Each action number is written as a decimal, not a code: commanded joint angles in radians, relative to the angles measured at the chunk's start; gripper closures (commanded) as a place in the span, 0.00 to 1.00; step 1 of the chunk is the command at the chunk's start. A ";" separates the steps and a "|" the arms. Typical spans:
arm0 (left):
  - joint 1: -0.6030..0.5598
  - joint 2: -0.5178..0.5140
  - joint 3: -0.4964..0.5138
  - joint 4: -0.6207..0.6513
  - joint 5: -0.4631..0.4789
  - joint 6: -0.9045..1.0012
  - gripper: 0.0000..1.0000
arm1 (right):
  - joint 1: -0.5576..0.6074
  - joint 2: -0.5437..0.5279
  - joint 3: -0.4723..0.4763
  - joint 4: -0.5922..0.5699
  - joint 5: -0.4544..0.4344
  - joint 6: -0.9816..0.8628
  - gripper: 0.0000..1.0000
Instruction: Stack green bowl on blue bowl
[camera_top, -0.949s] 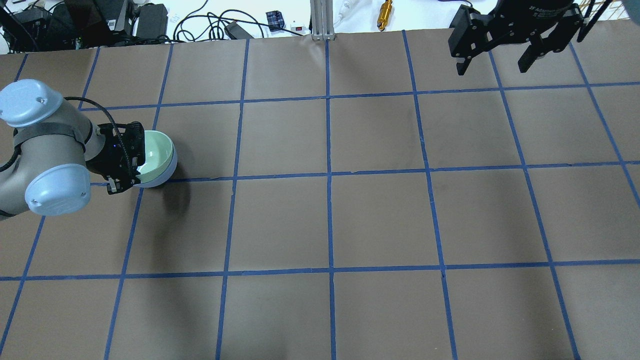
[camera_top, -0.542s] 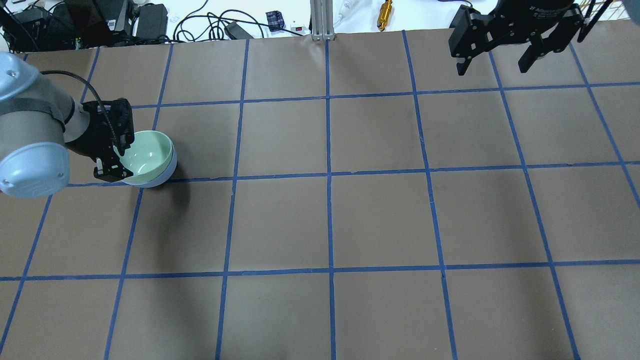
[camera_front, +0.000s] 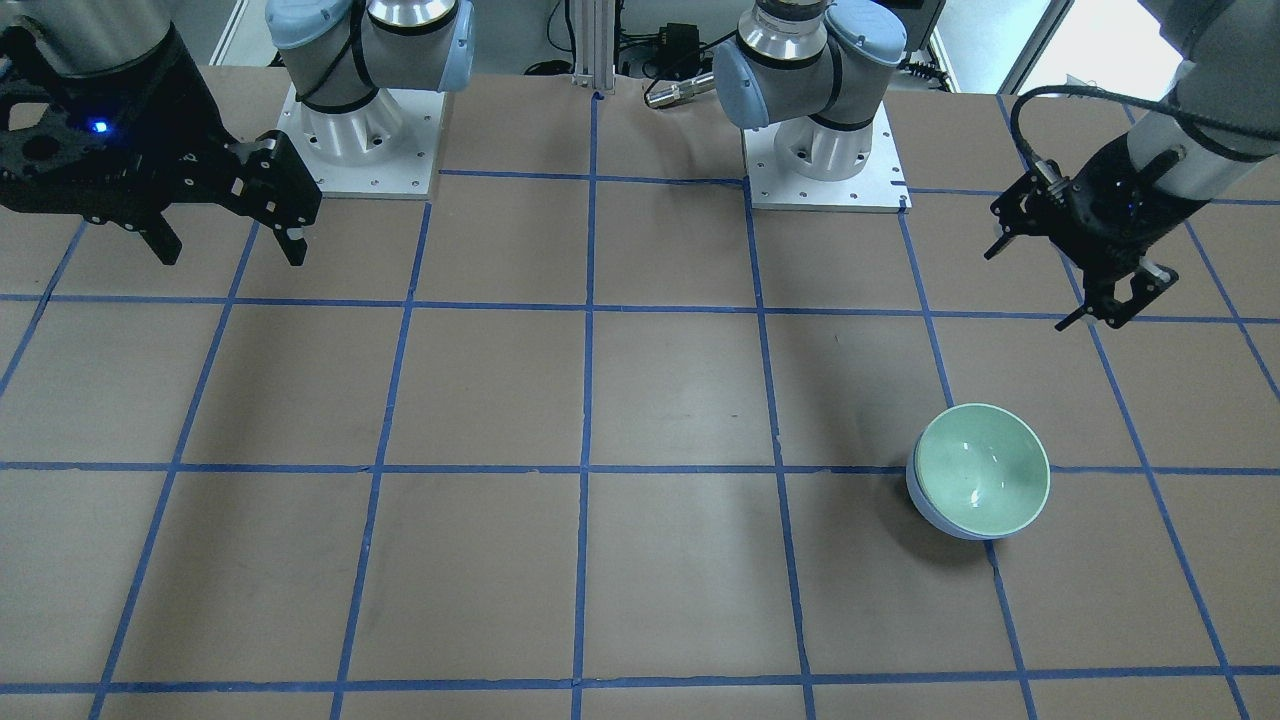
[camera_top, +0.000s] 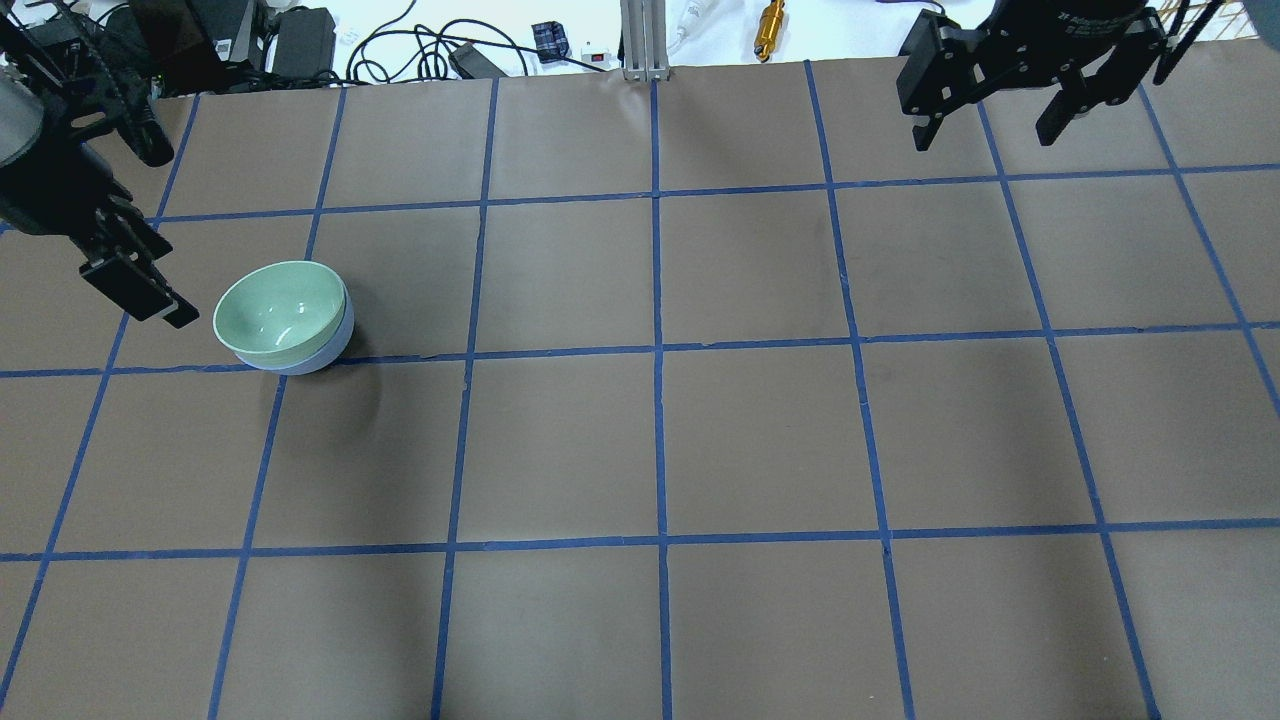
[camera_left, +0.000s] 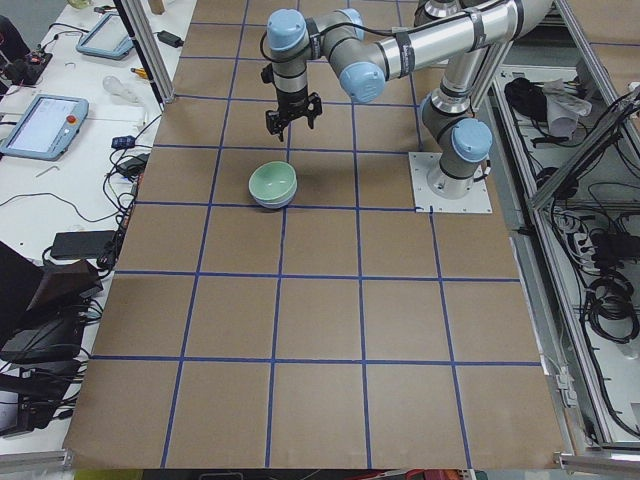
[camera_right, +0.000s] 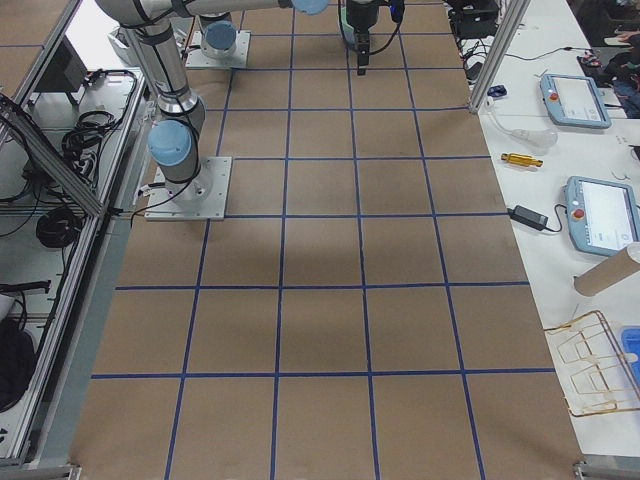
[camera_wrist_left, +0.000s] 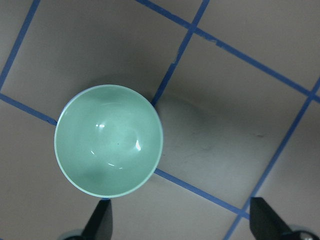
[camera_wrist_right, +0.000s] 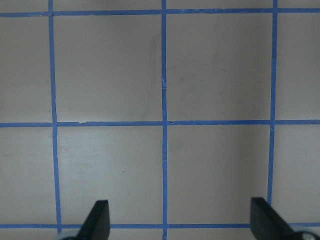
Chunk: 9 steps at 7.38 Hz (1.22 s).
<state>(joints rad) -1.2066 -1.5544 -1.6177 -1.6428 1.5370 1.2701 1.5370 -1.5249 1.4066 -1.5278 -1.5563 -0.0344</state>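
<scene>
Taped table (camera_top: 700, 440), both grippers spread wide and empty.
The right gripper (camera_top: 983, 135) hangs far right; the left gripper (camera_front: 1033, 283) hovers near the green bowl (camera_top: 280, 310), nested in the blue bowl (camera_top: 336, 346) at the table's left.

Green bowl (camera_wrist_left: 108, 140) beyond wide-spread hand (camera_wrist_left: 182, 221)

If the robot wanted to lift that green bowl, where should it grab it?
Probably the exposed rim, coming straight down from above, one finger inside and one outside. The green bowl sits upright, nested in the blue bowl, which hides its outer wall.
</scene>
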 joint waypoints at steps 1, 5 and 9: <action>-0.013 0.049 0.024 -0.110 -0.011 -0.375 0.00 | 0.000 0.000 0.000 0.000 0.001 -0.001 0.00; -0.325 0.027 0.049 0.025 -0.026 -1.175 0.00 | 0.000 0.000 0.000 0.000 0.001 0.001 0.00; -0.396 -0.004 0.058 0.070 0.017 -1.283 0.00 | 0.000 -0.001 0.000 0.000 0.001 0.001 0.00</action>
<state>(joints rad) -1.5962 -1.5537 -1.5637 -1.5779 1.5467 -0.0092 1.5371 -1.5254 1.4067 -1.5278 -1.5555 -0.0338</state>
